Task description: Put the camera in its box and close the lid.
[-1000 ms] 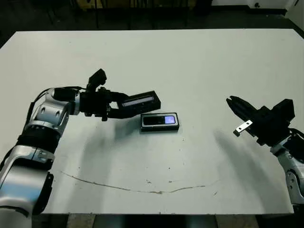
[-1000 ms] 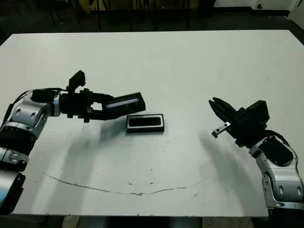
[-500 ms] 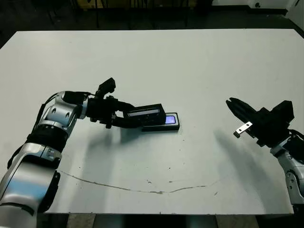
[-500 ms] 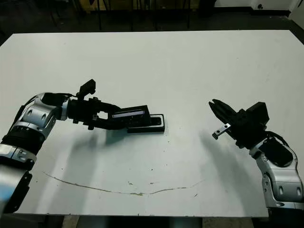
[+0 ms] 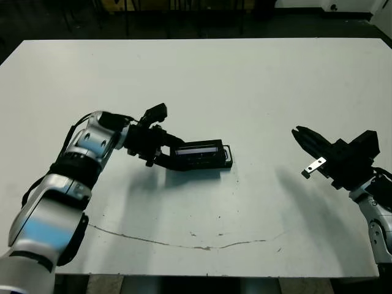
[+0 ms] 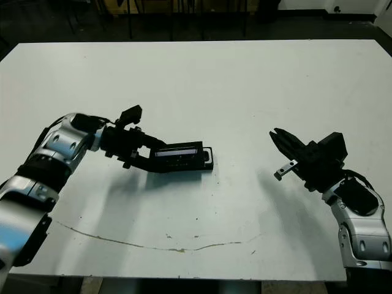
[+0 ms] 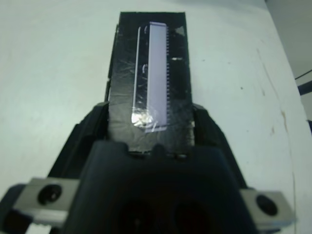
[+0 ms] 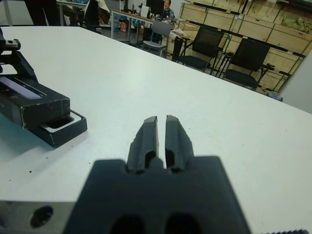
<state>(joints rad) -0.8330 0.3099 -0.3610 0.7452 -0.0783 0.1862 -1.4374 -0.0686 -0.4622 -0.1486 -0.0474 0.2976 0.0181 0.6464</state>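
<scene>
- Left eye view: one lid (image 5: 197, 149) clamped in left gripper (image 5: 166, 149), partly covering one box (image 5: 222, 160).
- Right wrist view: right gripper (image 8: 161, 138) clenched empty, box's white lining exposed at nine o'clock.

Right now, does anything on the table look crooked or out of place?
Yes. The lid, held by the left end effector, sits offset over the box: one end of the box's white-lined inside is uncovered, so it isn't closed squarely. A thin brownish scuff line also crosses the table near its front edge.
</scene>
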